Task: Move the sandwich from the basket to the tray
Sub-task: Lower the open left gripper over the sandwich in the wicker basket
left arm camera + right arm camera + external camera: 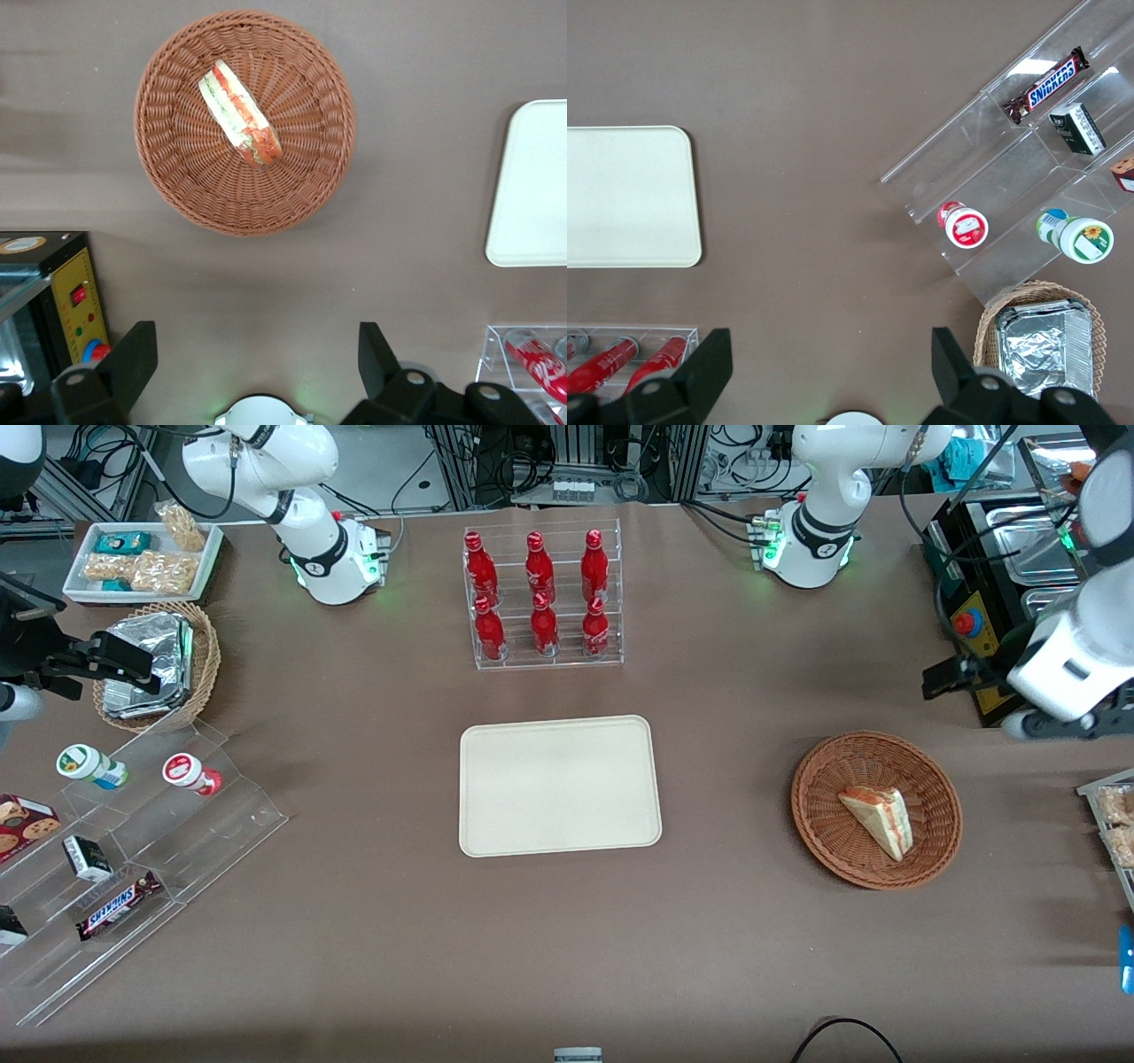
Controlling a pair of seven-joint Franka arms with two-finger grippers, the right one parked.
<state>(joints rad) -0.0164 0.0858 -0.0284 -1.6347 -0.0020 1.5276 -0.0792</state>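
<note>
The sandwich (pixel 877 817) lies in the basket (pixel 819 824), toward the working arm's end of the table. The tray (pixel 559 785) sits mid-table, nearer the front camera than the rack of 6 bottles (pixel 542 599). The gripper (pixel 257 359) hangs open above bare table beside the basket.

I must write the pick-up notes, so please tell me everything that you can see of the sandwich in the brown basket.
The sandwich is a triangular wedge of pale bread with red-orange and green filling along its cut edge, seemingly clear-wrapped. It lies alone on the woven bottom of the round reddish-brown basket, touching only the wicker. The gripper hangs open above the table, away from the basket, not touching it.
</note>
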